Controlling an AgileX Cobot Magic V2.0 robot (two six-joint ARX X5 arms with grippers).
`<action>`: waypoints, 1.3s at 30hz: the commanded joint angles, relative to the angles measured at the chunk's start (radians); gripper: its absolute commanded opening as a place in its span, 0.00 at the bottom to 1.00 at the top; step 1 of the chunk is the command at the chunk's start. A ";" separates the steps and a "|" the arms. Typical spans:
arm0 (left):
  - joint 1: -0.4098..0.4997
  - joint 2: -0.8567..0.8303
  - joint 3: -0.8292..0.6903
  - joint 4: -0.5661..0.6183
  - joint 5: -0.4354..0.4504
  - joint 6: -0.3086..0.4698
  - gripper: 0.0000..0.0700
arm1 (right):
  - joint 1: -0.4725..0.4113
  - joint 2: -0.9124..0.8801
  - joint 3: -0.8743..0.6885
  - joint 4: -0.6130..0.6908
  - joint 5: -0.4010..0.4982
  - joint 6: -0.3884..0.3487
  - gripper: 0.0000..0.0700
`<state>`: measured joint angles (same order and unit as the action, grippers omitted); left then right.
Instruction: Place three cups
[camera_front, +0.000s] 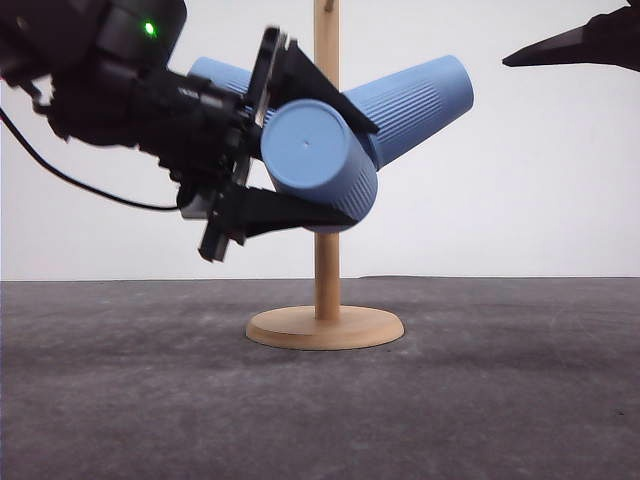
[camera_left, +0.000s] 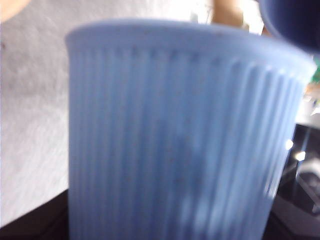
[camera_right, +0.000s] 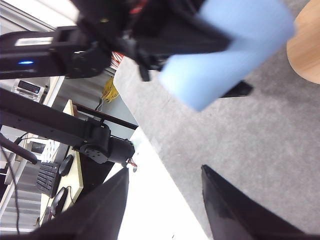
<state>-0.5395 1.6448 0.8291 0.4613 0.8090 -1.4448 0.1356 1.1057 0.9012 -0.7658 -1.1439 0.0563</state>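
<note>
A light-blue ribbed cup (camera_front: 310, 150) hangs in front of the wooden stand's pole (camera_front: 327, 260), flat bottom toward the front camera. My left gripper (camera_front: 362, 172) is shut on it, one finger above and one below. The same cup (camera_left: 185, 135) sits close up in the left wrist view and appears as a pale blue cup (camera_right: 230, 50) in the right wrist view. Two more cups sit tilted on the stand: one (camera_front: 415, 100) pointing up to the right, another (camera_front: 218, 73) partly hidden behind my left arm. My right gripper (camera_front: 590, 45) hovers high at the right, open (camera_right: 165, 210) and empty.
The stand's round wooden base (camera_front: 325, 328) rests mid-table on the grey mat (camera_front: 500, 400). A white wall lies behind. In the right wrist view, the base's edge (camera_right: 307, 50) shows, with desks and equipment beyond the table edge.
</note>
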 joint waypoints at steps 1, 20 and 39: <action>-0.003 0.031 0.015 0.050 -0.007 -0.055 0.60 | 0.000 0.001 0.016 0.009 0.000 -0.012 0.42; 0.037 0.090 0.017 0.160 -0.076 -0.114 0.63 | 0.000 0.001 0.016 0.005 0.000 -0.012 0.42; 0.037 0.090 0.017 0.167 0.030 -0.112 0.96 | 0.000 0.001 0.016 -0.007 0.000 -0.011 0.42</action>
<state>-0.5007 1.7323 0.8360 0.6200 0.8255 -1.5608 0.1356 1.1053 0.9012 -0.7745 -1.1439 0.0563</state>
